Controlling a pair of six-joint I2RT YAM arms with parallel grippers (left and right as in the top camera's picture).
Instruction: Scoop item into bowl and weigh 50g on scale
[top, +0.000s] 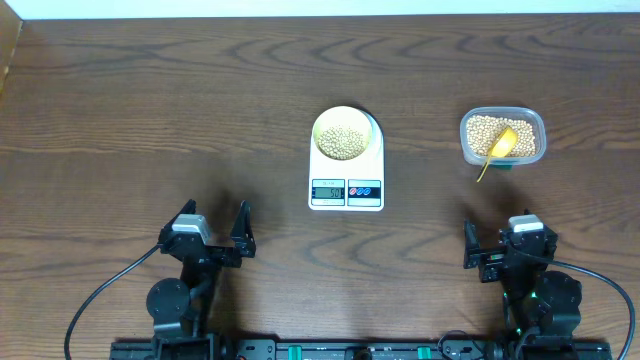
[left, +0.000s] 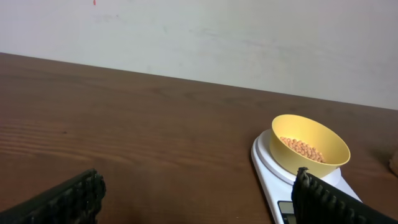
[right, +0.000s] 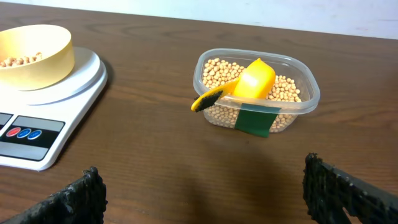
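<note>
The pale yellow bowl (top: 318, 128) stands on the white scale (top: 346, 175) at the table's middle, with a layer of beige beans (top: 343, 142) in it. More beans (top: 480, 130) fill a clear tub (top: 538, 125) to the right, and a yellow spoon (top: 502, 143) rests in them. In the left wrist view the bowl (left: 329, 158) and scale (left: 267, 158) lie ahead to the right. The right wrist view has the tub (right: 308, 99) and spoon (right: 252, 81) ahead. My left gripper (top: 212, 222) and right gripper (top: 508, 240) hang open and empty near the front edge, well short of both.
A green tape patch (right: 256, 119) marks the tub's near wall. The spoon's handle (right: 205, 99) juts over the tub's left rim. Bare brown wood (top: 150, 110) stretches left of the scale. A pale wall (left: 199, 37) rises behind the table's far edge.
</note>
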